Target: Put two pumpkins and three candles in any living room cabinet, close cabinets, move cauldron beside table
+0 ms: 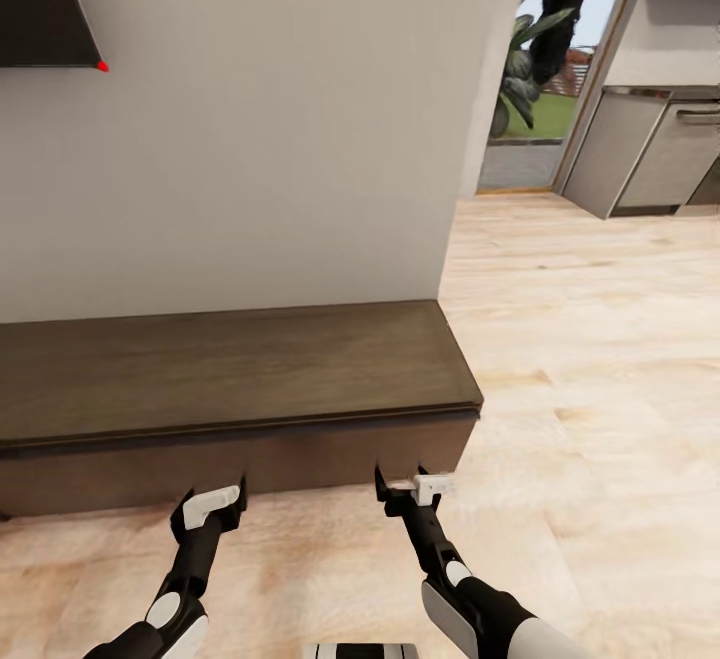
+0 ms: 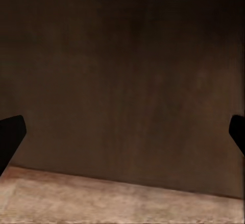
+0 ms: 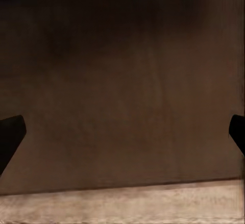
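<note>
A long, low dark-brown wooden cabinet (image 1: 230, 379) stands flush against a pale wall, its flat top bare and its plain, handleless front panels closed, resting on light wood flooring; the wrist views show its front panel close up.

No readable text, no labels or numbers (surfaces all plain)

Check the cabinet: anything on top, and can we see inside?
The cabinet top is bare dark wood: no pumpkins or candles on the visible part. Its front panels look shut, so the inside is hidden. Left gripper and right gripper are open, near the front.
</note>
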Robot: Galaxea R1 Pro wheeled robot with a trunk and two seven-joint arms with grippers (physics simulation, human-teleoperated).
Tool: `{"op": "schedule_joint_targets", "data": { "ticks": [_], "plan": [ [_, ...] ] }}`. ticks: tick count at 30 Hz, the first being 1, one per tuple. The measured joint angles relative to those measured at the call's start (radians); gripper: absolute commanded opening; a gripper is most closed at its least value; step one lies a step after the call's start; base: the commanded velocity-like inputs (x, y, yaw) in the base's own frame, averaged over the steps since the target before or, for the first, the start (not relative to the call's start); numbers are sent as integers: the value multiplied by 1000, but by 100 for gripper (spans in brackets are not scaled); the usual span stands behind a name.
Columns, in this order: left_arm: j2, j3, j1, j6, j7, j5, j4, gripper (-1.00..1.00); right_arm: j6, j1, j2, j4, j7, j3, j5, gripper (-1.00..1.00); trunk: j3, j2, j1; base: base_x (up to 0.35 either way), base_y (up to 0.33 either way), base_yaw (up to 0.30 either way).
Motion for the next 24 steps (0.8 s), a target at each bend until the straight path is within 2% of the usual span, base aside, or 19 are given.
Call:
{"op": "schedule_joint_targets", "data": {
  "ticks": [16,22,24],
  "plan": [
    [-1,0,0,7,-2,1,-23,100,4,0,-3,-7,-2,-1,0,100,0,0,0,-325,0,0],
    [7,-4,0,27,8,6,-94,100,81,0,-3,-30,-1,-1,2,100,0,0,0,-328,0,0],
    [16,-5,1,63,10,9,-125,100,112,0,-5,-49,-1,-2,2,100,0,0,0,-333,0,0]
  ]
}}
